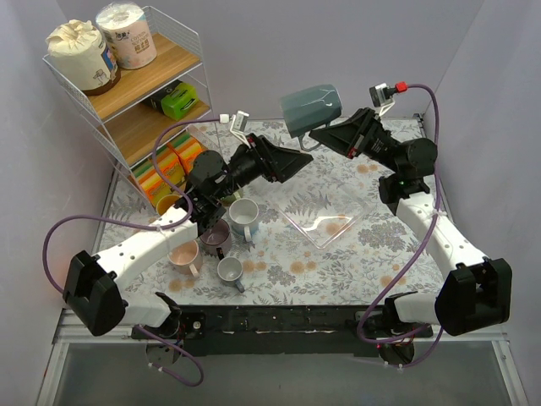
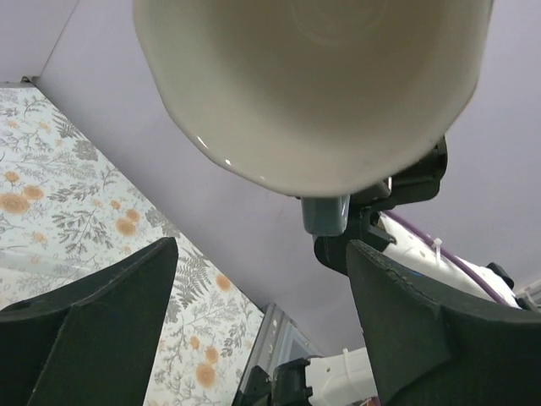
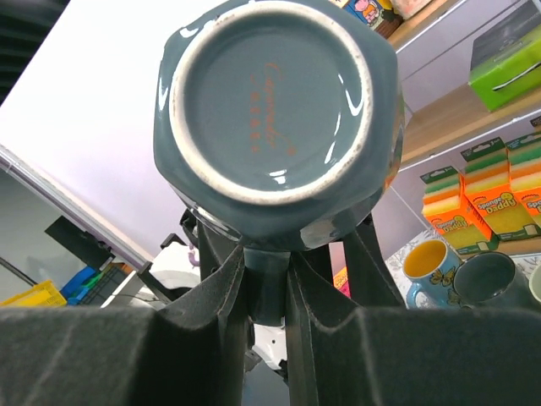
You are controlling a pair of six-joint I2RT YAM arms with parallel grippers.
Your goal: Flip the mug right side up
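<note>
A grey-blue mug (image 1: 311, 108) hangs in the air over the back of the table, lying roughly sideways. My right gripper (image 1: 328, 132) is shut on its handle. In the right wrist view the mug's base (image 3: 275, 110) faces the camera and the handle (image 3: 270, 279) is pinched between the right gripper (image 3: 266, 254) pads. My left gripper (image 1: 306, 157) stands open just below and left of the mug. From the left wrist the mug's cream inside (image 2: 313, 85) fills the top, above the left gripper (image 2: 262, 254), with nothing between its fingers.
Several mugs (image 1: 215, 241) stand on the floral table at the left. A clear plastic tray (image 1: 330, 222) lies in the middle. A wire shelf (image 1: 127, 93) at the back left holds paper rolls, a green box and sponges (image 1: 169, 165).
</note>
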